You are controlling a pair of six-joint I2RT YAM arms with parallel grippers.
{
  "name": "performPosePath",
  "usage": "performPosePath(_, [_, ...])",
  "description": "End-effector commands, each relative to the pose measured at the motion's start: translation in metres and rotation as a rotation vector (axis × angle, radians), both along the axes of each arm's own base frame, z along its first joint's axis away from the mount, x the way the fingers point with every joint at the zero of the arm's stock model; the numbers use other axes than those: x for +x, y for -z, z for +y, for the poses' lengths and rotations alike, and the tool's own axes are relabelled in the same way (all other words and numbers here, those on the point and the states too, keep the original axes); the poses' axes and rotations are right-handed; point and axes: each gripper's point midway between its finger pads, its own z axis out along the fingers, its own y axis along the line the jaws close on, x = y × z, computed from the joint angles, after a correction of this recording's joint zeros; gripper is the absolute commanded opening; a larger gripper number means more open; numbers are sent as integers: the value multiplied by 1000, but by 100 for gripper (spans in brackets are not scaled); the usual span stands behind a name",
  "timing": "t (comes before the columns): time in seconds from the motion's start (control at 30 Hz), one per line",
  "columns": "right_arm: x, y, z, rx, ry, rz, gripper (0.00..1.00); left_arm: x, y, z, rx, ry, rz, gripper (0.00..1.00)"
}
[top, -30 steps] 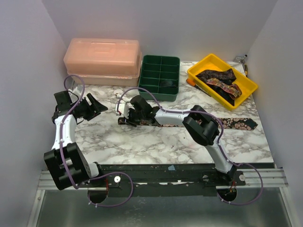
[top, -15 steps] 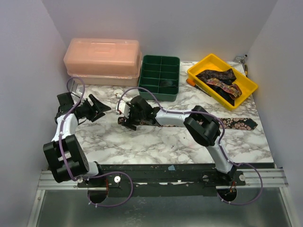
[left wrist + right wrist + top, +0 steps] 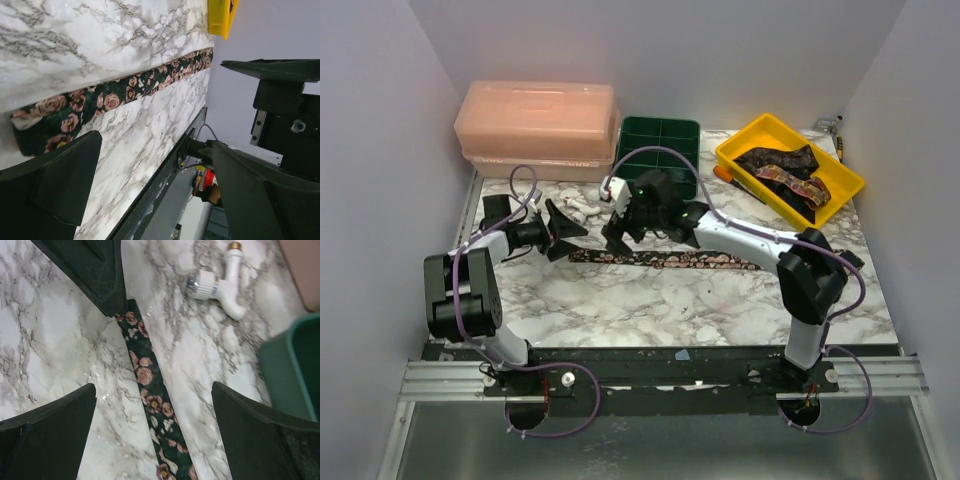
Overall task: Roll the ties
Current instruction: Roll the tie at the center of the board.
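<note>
One tie [image 3: 700,260], dark with pink roses, lies stretched flat across the marble table [image 3: 650,310]. Its narrow end [image 3: 576,256] points left. My left gripper [image 3: 558,232] is open, low beside that end and holding nothing. In the left wrist view the tie [image 3: 115,97] runs away from the open left gripper [image 3: 155,185]. My right gripper [image 3: 618,228] hovers open above the tie near the same end. In the right wrist view the tie [image 3: 150,390] passes between the wide-apart fingers of the right gripper [image 3: 155,435]. More ties [image 3: 782,172] lie heaped in the yellow tray [image 3: 745,140].
A green compartment tray [image 3: 657,150] stands at the back centre, with a pink lidded box [image 3: 538,125] to its left. A small white plastic piece [image 3: 582,208] lies on the marble just behind the grippers and shows as a white piece [image 3: 217,285] in the right wrist view.
The right gripper has opened, let go of the tie's end and drawn back and up. The left gripper has swung right toward that end and opened wider. The tie now lies uncovered.
</note>
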Motion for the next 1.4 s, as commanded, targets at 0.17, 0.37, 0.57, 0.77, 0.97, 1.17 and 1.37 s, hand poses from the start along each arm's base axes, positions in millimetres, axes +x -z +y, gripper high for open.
performPosePath(0.17, [5, 6, -61, -82, 92, 81, 100, 17, 9, -22, -74, 86, -35, 99])
performPosePath(0.37, [11, 12, -68, -101, 114, 95, 100, 17, 39, -26, 15, 48, 43, 98])
performPosePath(0.57, [18, 13, -73, -113, 134, 106, 100, 10, 58, -24, 16, 14, 155, 99])
performPosePath(0.77, [19, 11, -78, -123, 148, 105, 100, 5, 69, -33, 48, 19, 227, 98])
performPosePath(0.97, [14, 15, -85, -140, 148, 106, 100, 2, 81, -37, 36, 14, 272, 98])
performPosePath(1.17, [10, 16, -90, -152, 145, 106, 100, 0, 89, -37, 15, 45, 266, 99])
performPosePath(1.37, [10, 18, -95, -161, 144, 107, 100, 0, 90, -37, 32, 53, 221, 98])
